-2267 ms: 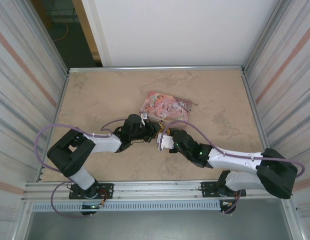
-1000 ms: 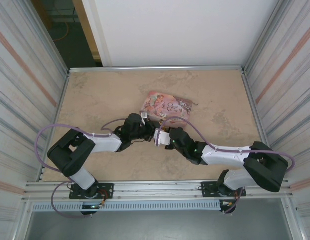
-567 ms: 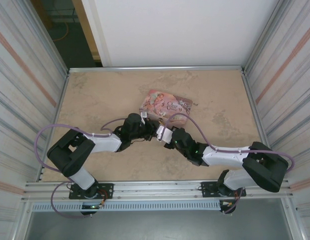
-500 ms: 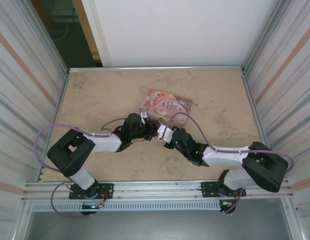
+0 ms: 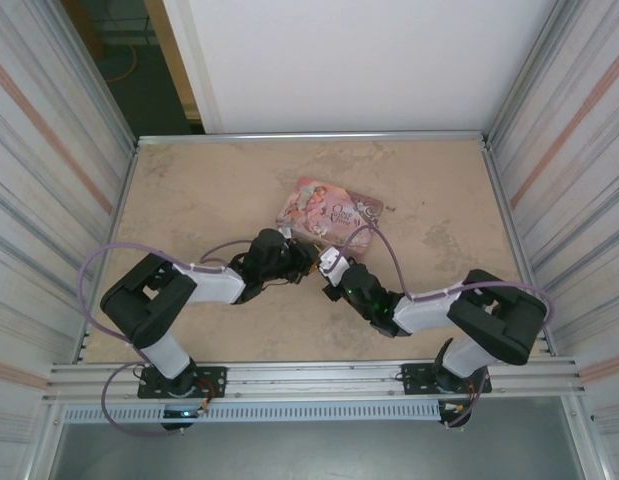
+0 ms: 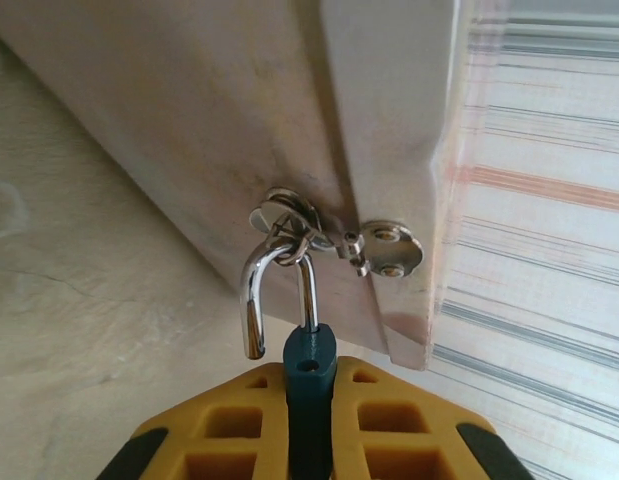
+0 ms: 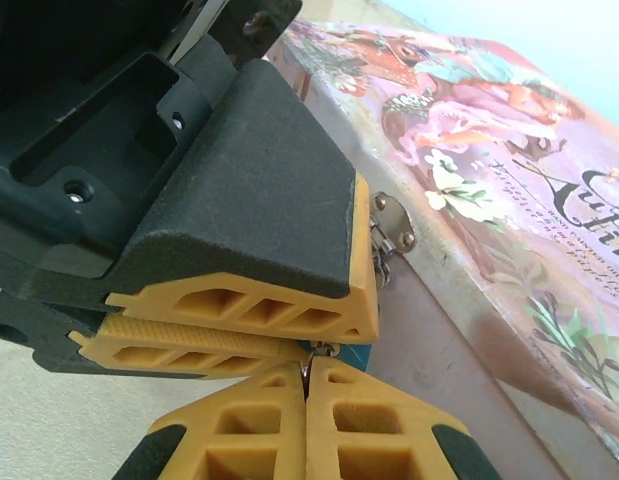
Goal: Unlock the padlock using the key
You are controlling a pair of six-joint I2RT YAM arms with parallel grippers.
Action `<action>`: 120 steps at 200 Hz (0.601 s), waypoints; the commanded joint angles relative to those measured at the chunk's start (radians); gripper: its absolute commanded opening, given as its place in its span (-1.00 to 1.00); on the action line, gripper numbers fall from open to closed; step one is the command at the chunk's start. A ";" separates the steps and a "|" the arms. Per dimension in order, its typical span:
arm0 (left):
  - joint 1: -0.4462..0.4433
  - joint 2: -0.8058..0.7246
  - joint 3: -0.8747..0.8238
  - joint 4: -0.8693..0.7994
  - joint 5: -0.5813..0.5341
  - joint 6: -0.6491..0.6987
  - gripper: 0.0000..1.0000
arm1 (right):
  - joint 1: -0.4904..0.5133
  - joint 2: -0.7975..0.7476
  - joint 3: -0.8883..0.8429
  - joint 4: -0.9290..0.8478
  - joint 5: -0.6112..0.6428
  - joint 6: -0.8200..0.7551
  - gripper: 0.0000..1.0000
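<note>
Shackle [image 6: 253, 300]: one leg free of padlock [image 6: 309, 352], so it reads as unlocked.
Left gripper [image 6: 309, 388]: clenched on padlock body.
Right gripper [image 7: 307, 385]: closer in than a second ago, clamped on what looks like the key [image 7: 313, 350].

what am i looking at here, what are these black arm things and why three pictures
These are two robot arms bolted to the near edge of a table. Each ends in a two-finger clamp called a gripper. The wide picture comes from a fixed camera overhead, with the left arm on the left and the right arm on the right. The other two pictures come from a small camera on each wrist, so the yellow fingers at the bottom are that arm's own.

On the table lies a pink illustrated tin. The left gripper is shut on a tiny teal padlock, whose silver shackle hooks through a ring on the tin's clasp. The right gripper is shut, pinching a small metal sliver, probably the key, close against the left gripper's fingers.
</note>
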 commanded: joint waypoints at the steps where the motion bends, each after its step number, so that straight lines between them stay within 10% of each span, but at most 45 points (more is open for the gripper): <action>1: -0.038 0.003 0.004 0.112 0.062 0.002 -0.91 | 0.010 0.068 -0.023 0.138 0.037 0.062 -1.00; 120: 0.023 -0.195 -0.046 -0.125 -0.006 0.188 -0.32 | 0.018 0.111 -0.056 0.162 0.049 0.189 -1.00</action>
